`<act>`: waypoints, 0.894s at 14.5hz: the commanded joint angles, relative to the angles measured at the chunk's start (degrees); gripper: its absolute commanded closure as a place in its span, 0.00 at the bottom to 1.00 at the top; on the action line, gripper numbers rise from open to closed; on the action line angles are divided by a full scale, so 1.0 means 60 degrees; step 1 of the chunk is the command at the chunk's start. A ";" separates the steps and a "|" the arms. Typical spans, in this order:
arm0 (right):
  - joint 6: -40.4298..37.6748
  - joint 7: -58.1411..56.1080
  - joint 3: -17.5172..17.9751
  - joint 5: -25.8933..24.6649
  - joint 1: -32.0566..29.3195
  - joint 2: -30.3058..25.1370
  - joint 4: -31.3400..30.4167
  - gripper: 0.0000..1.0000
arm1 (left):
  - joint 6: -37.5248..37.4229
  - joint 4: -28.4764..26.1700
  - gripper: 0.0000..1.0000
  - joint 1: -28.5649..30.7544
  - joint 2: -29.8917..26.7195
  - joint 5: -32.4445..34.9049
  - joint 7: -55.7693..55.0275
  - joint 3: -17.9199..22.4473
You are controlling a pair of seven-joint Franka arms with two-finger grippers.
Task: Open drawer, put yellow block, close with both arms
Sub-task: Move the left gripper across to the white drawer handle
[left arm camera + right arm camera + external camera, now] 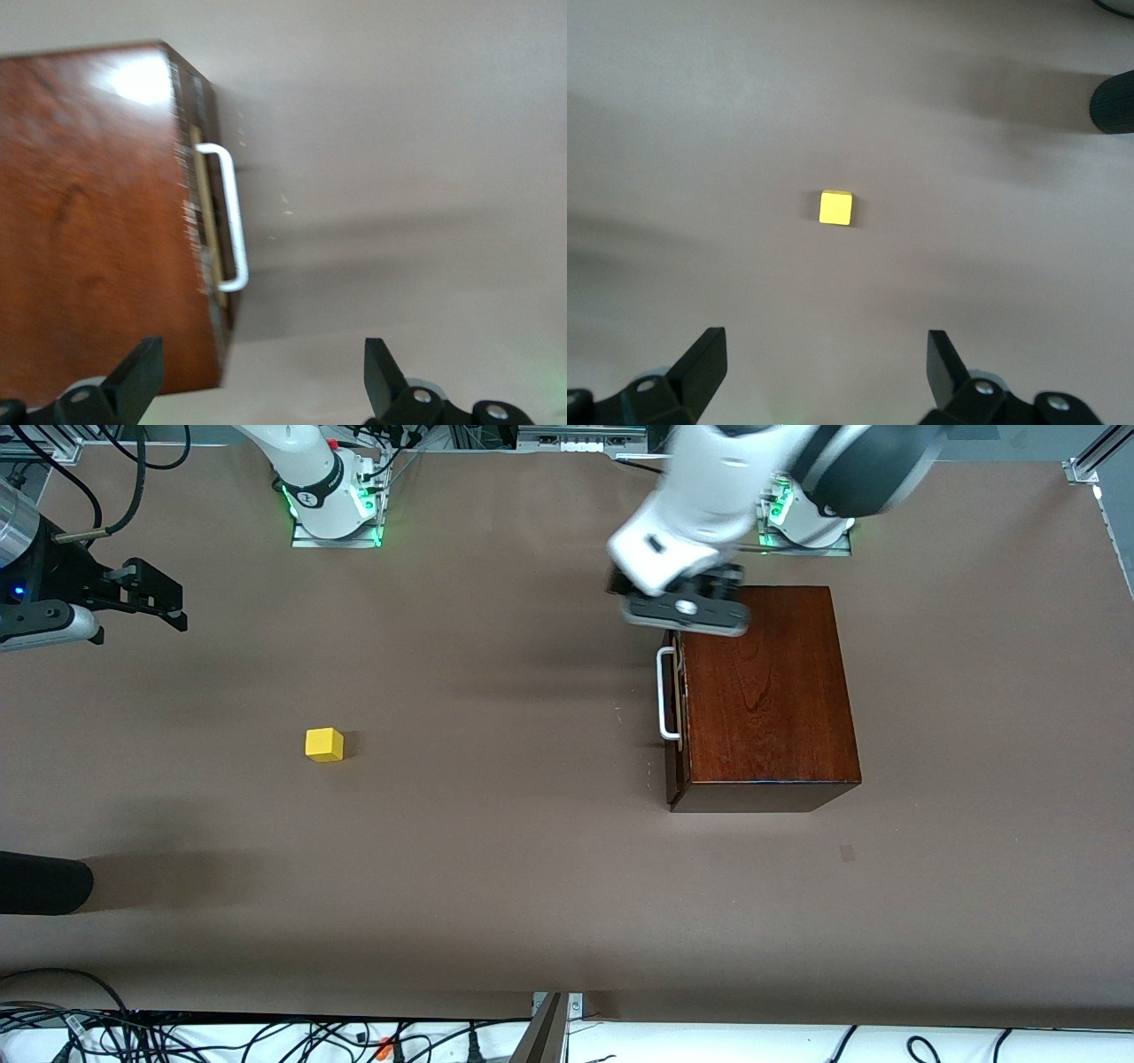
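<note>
The dark wooden box stands toward the left arm's end of the table. Its drawer is pushed in, and the white bar handle faces the table's middle. My left gripper hangs open and empty over the box's far corner on the handle side. In the left wrist view the box and handle lie ahead of that gripper. The yellow block sits alone toward the right arm's end. My right gripper is open and empty, up in the air. The right wrist view shows the block ahead of that gripper.
A black rounded object pokes in at the table's edge, nearer the front camera than the block; it also shows in the right wrist view. Cables lie along the table's near edge. Brown tabletop lies between block and box.
</note>
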 commanded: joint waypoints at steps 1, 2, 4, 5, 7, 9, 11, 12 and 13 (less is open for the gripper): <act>-0.0141 -0.0149 0.0031 0.0171 -0.0107 0.0066 0.0223 0.00 | -0.0182 0.0816 0.00 -0.1097 0.0797 0.0695 -0.1204 0.0079; -0.0141 -0.0149 0.0031 0.0171 -0.0107 0.0066 0.0223 0.00 | -0.0182 0.0801 0.00 -0.1347 0.0929 0.0973 -0.1279 0.0065; -0.0141 -0.0149 0.0031 0.0171 -0.0107 0.0066 0.0223 0.00 | -0.0182 0.0743 0.00 -0.1729 0.1236 0.1311 -0.1629 0.0079; -0.0141 -0.0149 0.0031 0.0171 -0.0107 0.0066 0.0223 0.00 | -0.0167 0.0713 0.00 -0.1759 0.1383 0.1501 -0.1907 0.0065; -0.0127 -0.0149 0.0031 0.0171 -0.0107 0.0066 0.0223 0.00 | -0.0152 0.0509 0.00 -0.1774 0.1544 0.1708 -0.1983 0.0079; -0.0141 -0.0134 0.0031 0.0171 -0.0107 0.0066 0.0223 0.00 | -0.0138 0.0362 0.00 -0.1760 0.1677 0.1738 -0.1998 0.0079; -0.0127 -0.0134 0.0031 0.0171 -0.0107 0.0066 0.0223 0.00 | 0.0153 -0.0003 0.00 -0.1760 0.1706 0.1738 -0.2623 0.0108; -0.0127 -0.0134 0.0031 0.0171 -0.0107 0.0066 0.0223 0.00 | 0.0373 -0.0295 0.00 -0.1745 0.1706 0.1941 -0.2860 0.0108; -0.0127 -0.0134 0.0031 0.0171 -0.0107 0.0066 0.0223 0.00 | 0.0564 -0.0588 0.00 -0.1759 0.1692 0.2334 -0.2891 0.0094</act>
